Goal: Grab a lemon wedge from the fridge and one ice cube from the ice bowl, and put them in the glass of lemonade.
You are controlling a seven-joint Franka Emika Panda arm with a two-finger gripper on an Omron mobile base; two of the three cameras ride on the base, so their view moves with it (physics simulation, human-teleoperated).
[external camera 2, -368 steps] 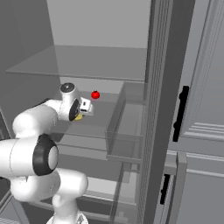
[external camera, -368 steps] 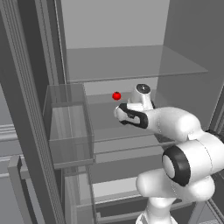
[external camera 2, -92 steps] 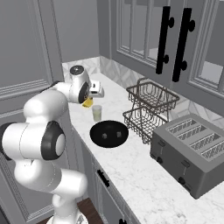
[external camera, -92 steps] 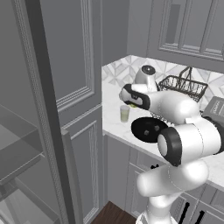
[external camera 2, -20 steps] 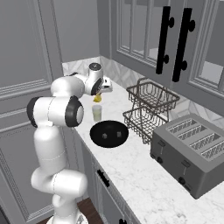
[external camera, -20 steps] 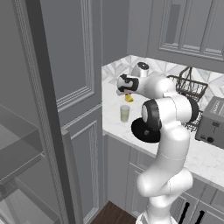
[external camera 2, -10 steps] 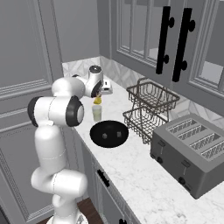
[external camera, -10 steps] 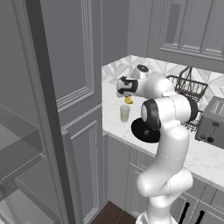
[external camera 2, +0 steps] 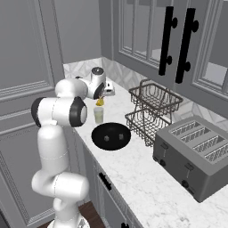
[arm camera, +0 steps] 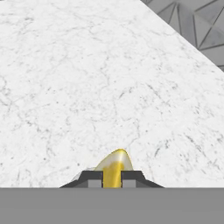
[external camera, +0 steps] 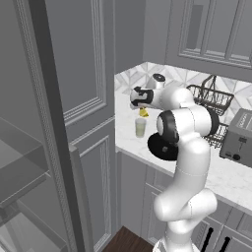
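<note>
My gripper [arm camera: 113,176] is shut on the lemon wedge [arm camera: 114,165], whose yellow tip pokes out between the dark fingertips [arm camera: 130,176]. From the base cameras the lemon wedge [external camera: 143,112] [external camera 2: 99,102] hangs under my gripper [external camera: 142,109] [external camera 2: 101,99] just above the glass of lemonade [external camera: 141,127] [external camera 2: 98,115], a small tumbler on the marble counter. The black ice bowl [external camera 2: 111,136] [external camera: 162,146] lies on the counter beside the glass; I can make out what looks like two ice cubes in it. The fridge's open door [external camera: 54,123] stands at the left.
A two-tier dark wire basket [external camera 2: 151,111] and a grey toaster [external camera 2: 197,151] stand on the counter [external camera 2: 147,178] to the right. Paneled grey cabinets [external camera 2: 178,40] with black handles hang above. The hand view looks down on bare white marble [arm camera: 96,78].
Over the last second my gripper with the lemon wedge has shifted slightly and dipped toward the glass. The base has not moved in that time.
</note>
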